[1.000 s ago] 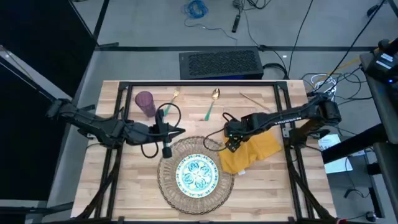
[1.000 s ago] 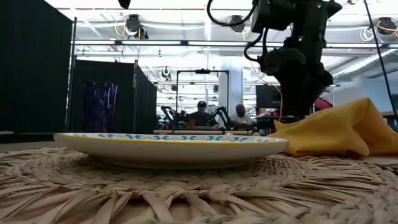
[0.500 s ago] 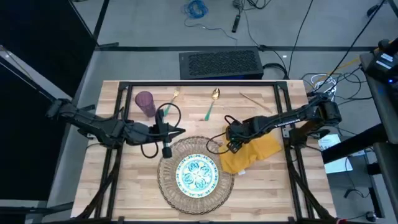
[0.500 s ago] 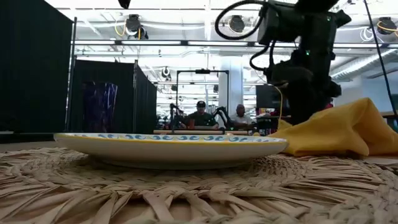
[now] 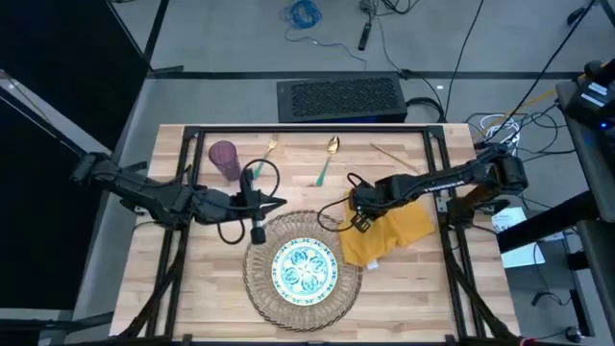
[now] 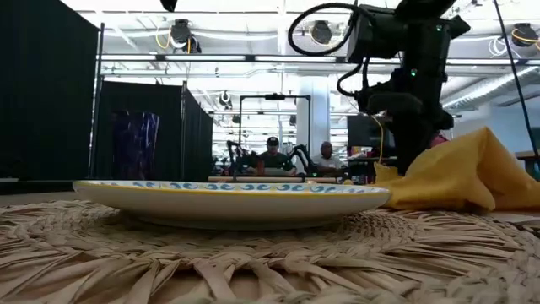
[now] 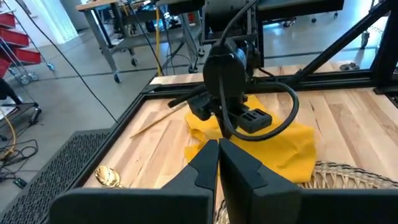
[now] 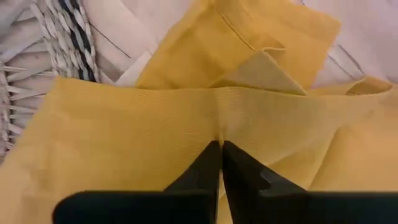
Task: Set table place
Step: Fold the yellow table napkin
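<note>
- Right pincer [image 5: 359,224] pinches the napkin [image 5: 392,234], mat [image 5: 258,279] and plate [image 5: 305,268] just left.
- Napkin's fold is lifted higher than a second ago.
- Left pincer [image 5: 281,202] shut, empty, mid-frame.

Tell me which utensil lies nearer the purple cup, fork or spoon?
The fork: it lies just beside the purple cup, while the spoon lies farther along, toward the table's middle.

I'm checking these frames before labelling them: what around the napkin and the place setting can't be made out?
- Napkin: in the high view the right gripper covers its near edge; the low view cuts it off at the picture's edge.
- Fork: high view, too small to see its tines; the left arm's cable crosses its handle.
- Plate: low view shows only its rim, edge-on.
- Cup: absent from the low view.
- Left gripper: shut above the mat.
</note>
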You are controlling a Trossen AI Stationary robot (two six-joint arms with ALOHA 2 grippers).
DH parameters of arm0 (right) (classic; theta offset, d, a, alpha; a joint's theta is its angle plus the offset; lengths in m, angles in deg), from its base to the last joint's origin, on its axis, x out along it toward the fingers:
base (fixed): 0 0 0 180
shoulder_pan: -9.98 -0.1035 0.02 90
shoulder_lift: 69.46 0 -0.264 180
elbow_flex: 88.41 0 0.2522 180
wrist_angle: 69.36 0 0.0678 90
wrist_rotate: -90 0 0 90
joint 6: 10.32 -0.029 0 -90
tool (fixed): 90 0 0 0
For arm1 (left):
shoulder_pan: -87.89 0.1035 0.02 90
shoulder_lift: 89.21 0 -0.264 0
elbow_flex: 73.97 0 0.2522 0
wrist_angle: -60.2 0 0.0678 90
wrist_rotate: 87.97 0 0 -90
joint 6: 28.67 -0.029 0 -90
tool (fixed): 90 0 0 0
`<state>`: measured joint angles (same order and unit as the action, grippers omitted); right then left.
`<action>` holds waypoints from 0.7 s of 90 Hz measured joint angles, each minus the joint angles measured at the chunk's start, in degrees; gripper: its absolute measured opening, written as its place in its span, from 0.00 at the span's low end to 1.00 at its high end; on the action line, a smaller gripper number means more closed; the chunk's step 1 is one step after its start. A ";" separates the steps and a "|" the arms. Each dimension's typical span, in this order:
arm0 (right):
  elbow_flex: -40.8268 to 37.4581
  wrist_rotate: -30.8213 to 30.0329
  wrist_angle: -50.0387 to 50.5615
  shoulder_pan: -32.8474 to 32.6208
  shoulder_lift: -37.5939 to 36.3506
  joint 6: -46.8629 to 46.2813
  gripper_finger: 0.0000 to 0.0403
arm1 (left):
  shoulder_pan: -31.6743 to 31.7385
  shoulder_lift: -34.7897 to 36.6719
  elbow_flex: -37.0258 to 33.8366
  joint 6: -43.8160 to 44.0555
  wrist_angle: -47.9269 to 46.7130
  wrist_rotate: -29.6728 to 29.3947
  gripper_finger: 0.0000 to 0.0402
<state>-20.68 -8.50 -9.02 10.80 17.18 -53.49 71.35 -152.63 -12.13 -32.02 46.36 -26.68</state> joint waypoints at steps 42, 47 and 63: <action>11.02 -3.02 22.73 -2.33 -8.04 -5.61 0.00 | 0.00 0.02 0.00 0.02 -1.06 0.00 0.00; 11.02 -1.42 23.13 -4.19 -8.57 -7.05 0.00 | 0.00 0.02 0.00 0.02 -1.18 0.00 0.00; 11.02 2.56 22.85 -10.47 -9.89 -12.70 0.00 | 0.00 0.02 0.00 0.02 -1.14 0.00 0.00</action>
<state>-9.66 -5.93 13.83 0.33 7.29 -66.18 71.35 -152.61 -12.13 -32.00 45.23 -26.68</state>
